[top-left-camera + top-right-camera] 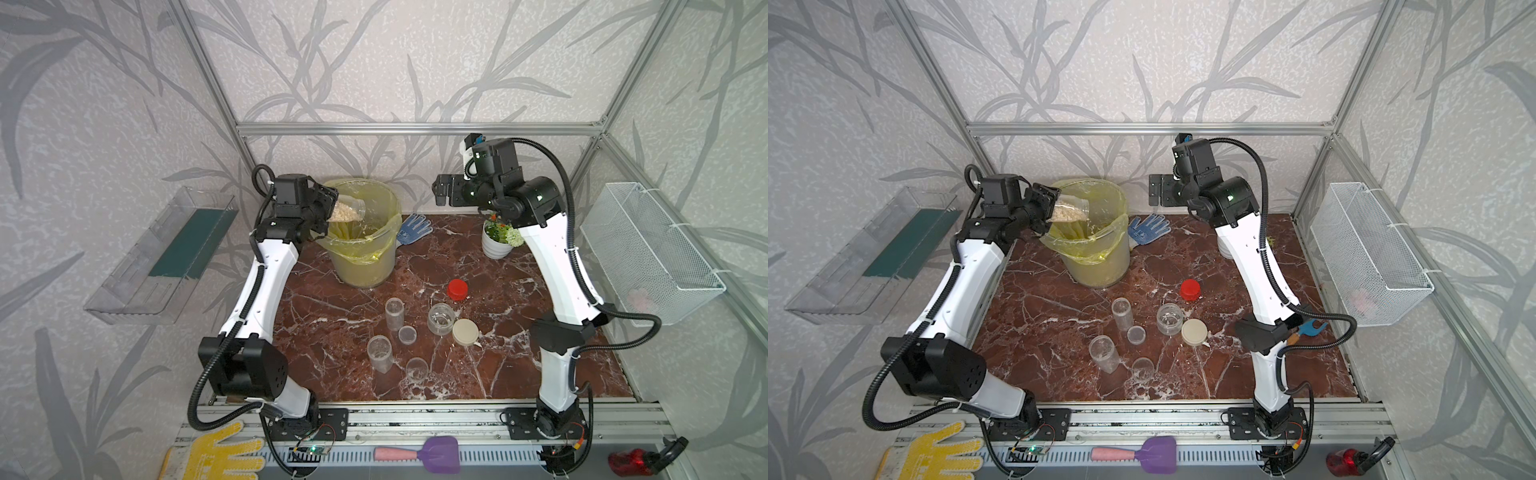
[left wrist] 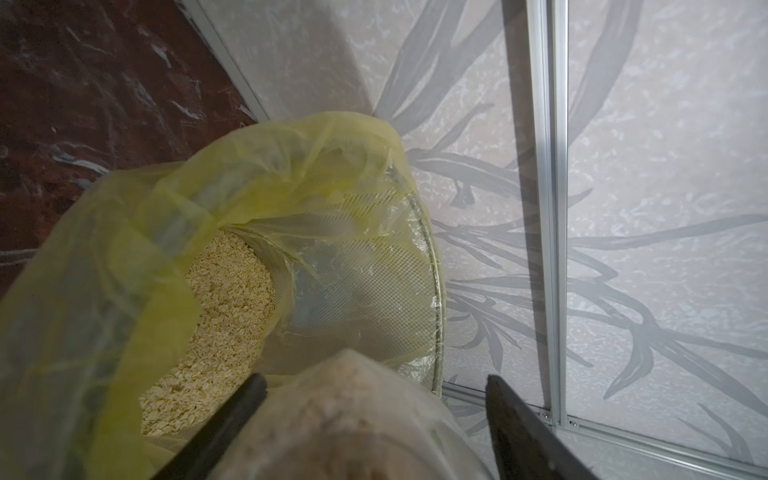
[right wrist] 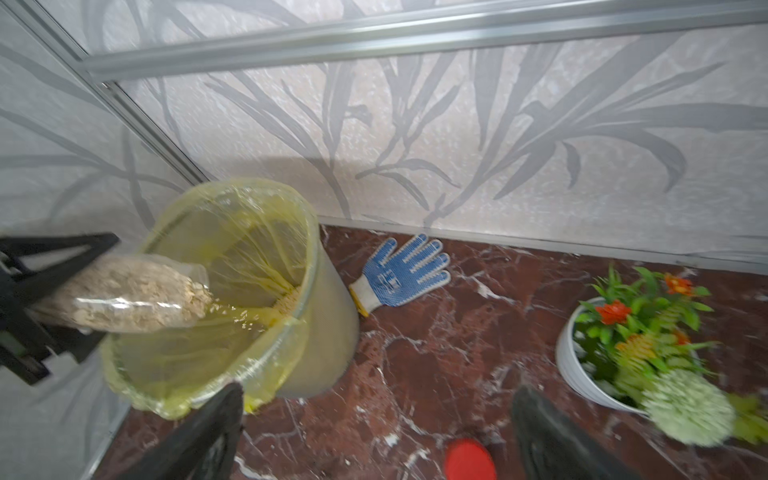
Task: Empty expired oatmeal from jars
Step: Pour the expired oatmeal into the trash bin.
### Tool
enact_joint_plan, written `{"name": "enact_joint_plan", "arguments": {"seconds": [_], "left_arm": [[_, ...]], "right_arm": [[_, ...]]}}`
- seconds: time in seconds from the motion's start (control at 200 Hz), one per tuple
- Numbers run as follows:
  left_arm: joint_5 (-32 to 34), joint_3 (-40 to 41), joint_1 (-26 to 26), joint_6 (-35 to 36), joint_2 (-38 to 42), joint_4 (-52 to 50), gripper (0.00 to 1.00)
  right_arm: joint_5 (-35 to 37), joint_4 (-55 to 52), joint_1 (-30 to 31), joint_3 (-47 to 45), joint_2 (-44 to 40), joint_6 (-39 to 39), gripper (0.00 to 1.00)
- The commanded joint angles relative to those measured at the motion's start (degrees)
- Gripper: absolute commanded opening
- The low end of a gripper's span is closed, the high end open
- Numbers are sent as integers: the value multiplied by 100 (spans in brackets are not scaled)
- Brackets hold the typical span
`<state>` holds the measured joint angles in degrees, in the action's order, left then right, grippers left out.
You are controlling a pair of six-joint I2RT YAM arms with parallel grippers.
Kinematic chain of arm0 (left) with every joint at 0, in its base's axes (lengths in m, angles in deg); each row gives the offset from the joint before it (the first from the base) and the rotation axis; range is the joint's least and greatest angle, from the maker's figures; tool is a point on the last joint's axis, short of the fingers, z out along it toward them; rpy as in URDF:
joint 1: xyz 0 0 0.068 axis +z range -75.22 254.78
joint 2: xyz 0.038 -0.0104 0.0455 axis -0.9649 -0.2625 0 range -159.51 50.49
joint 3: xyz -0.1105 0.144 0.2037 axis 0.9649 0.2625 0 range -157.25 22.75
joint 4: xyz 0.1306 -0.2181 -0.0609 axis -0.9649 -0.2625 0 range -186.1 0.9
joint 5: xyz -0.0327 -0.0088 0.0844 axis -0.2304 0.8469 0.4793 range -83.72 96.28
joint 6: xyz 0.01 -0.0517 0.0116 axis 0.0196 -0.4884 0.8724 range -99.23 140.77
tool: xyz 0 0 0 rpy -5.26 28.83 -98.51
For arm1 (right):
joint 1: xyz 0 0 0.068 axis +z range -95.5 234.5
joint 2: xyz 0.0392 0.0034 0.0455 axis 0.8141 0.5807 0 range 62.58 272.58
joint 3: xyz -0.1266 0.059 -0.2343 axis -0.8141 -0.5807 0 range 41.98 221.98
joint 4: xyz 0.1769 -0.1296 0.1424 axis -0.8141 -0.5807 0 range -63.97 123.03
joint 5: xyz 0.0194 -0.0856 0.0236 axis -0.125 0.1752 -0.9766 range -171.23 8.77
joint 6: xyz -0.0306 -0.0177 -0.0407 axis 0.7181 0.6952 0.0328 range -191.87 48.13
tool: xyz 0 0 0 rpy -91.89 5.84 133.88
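Glossy marbled tabletop [image 1: 332, 316], clear plastic jar [image 1: 350, 210] — filmy liner [image 1: 360, 257]

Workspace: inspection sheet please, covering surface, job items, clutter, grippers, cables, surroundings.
Surface: red-brown marble tabletop; spilled flakes can't be told from its white veins.
Job's things: held jar tilted over the lined bucket, oatmeal inside it; more oatmeal lies in the bucket; three open jars stand upright and look empty; red cap, beige lid and two clear lids lie loose.
Clutter: blue glove and flower pot at the back; yellow glove and purple scoop by the front rail.
Grippers: left gripper shut on the held jar; right gripper open, empty, raised.
Cables: black conduit on each arm, none over the jars.
Surroundings: clear tray on the left wall, wire basket on the right wall.
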<state>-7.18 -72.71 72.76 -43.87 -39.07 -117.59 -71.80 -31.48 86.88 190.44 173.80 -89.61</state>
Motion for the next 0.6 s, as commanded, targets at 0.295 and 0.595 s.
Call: {"name": "enact_joint_plan", "arguments": {"seconds": [0.295, 0.595], "left_arm": [[501, -1572, -298, 2455, -983, -1636, 0], [1628, -2811, -854, 3919, -1786, -2309, 0]], "right_arm": [[284, 1739, -542, -4949, -3235, 707, 99], [-85, 1600, -1070, -6650, -4416, 654, 99]]}}
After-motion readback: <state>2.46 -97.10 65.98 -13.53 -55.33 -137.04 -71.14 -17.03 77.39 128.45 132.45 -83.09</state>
